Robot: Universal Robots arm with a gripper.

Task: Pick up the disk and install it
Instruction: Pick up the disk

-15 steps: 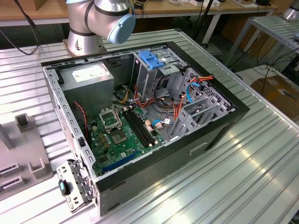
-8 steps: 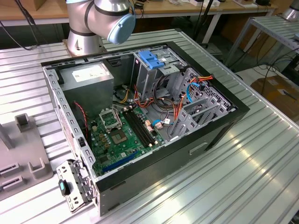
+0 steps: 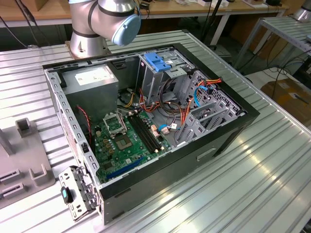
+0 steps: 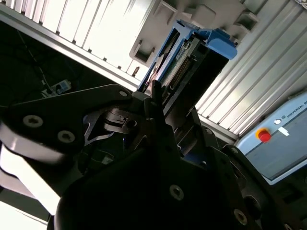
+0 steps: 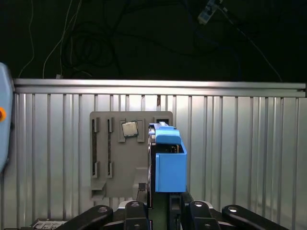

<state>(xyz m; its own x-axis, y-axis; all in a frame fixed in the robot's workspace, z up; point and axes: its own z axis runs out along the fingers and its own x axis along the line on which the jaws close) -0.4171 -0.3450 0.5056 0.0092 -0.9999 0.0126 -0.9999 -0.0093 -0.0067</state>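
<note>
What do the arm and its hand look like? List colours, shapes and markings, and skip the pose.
In the exterior view, the arm is built of thick silver-grey cylindrical joints, one of them closed by a round pale blue cap. In both wrist views, the hand is matte black, made of flat angular link plates with rounded ends joined by silver round-headed pins.

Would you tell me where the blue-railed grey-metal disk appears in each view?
First wrist view: the grey-metal disk with blue plastic rails stands edge-on in the gripper, before a grey plastic fixture.
Second wrist view: the disk juts beyond the gripper, over the ribbed metal table.
Exterior view: that table, the landmark all views share.
</note>
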